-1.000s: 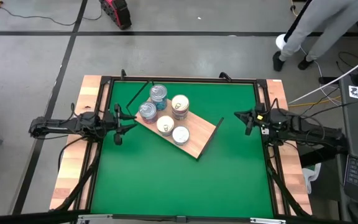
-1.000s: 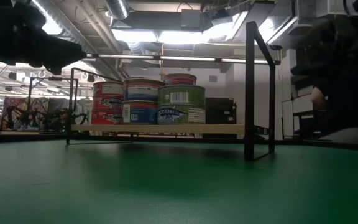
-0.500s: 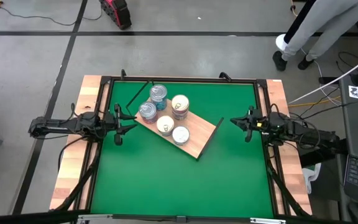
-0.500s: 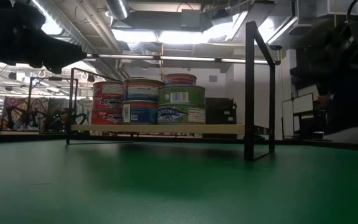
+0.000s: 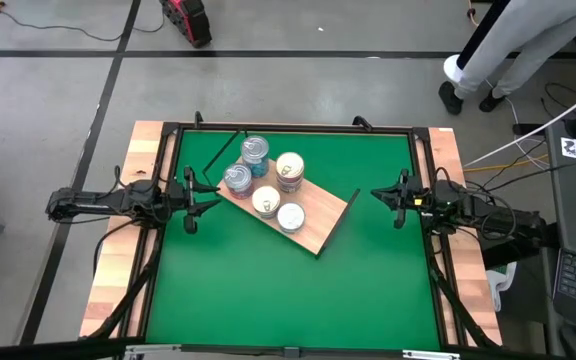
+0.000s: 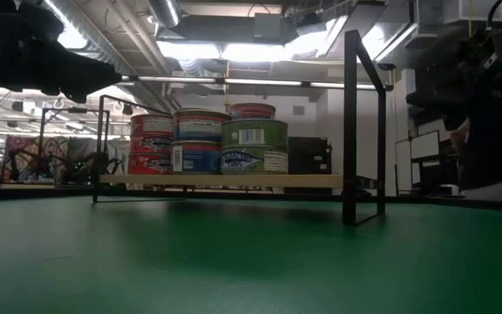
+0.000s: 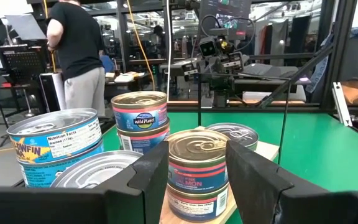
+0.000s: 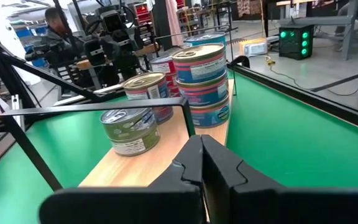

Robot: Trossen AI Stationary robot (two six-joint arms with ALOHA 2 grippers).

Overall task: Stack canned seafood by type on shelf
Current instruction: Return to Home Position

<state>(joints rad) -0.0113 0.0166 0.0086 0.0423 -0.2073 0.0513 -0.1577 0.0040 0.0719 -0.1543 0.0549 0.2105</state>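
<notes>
Tins (image 5: 266,201) on shelf (image 5: 320,226), right tool (image 8: 201,149) seemingly closed

The left pincer (image 5: 196,198) is partly open, the right pincer (image 5: 378,192) pressed together, both pointing inward.

Wood-grain shelf (image 5: 320,224) aslant on green mat (image 5: 268,300), stacked tins (image 5: 265,201) clustered at one end.

- A robotics lab: bare concrete floor (image 5: 58,110) with taped lines surrounds my table (image 5: 288,300).
- Beyond it, another robot rig (image 7: 219,53) and a person (image 7: 79,56) at a workstation.
- Overhead, exposed ducts (image 6: 162,16) and strip lights (image 6: 194,50).
</notes>
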